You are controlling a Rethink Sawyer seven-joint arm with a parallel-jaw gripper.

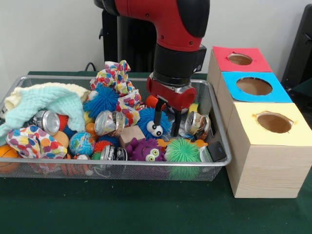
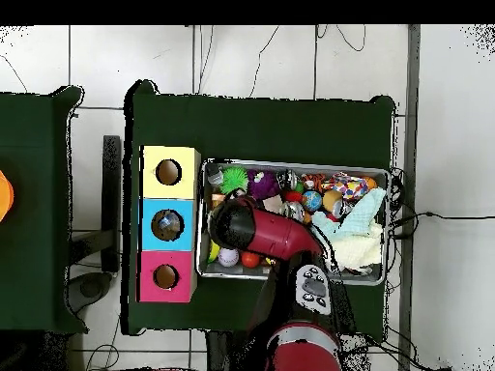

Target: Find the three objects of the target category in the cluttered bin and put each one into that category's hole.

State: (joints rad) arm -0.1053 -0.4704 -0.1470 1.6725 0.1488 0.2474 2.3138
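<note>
The wire bin sits mid-table on the green cloth, heaped so full that a mint cloth buries its left end. The gripper hangs over the right end, fingers parted and empty, straddling a blue spiky ball, probably to probe. The holed boxes wait just beside, toward the table's right edge.

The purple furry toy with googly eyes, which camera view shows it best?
The front view: the purple furry toy with googly eyes sits unobstructed against the silver wire mesh bin's near wall. Overhead it is only a small purple patch beside the red arm.
</note>
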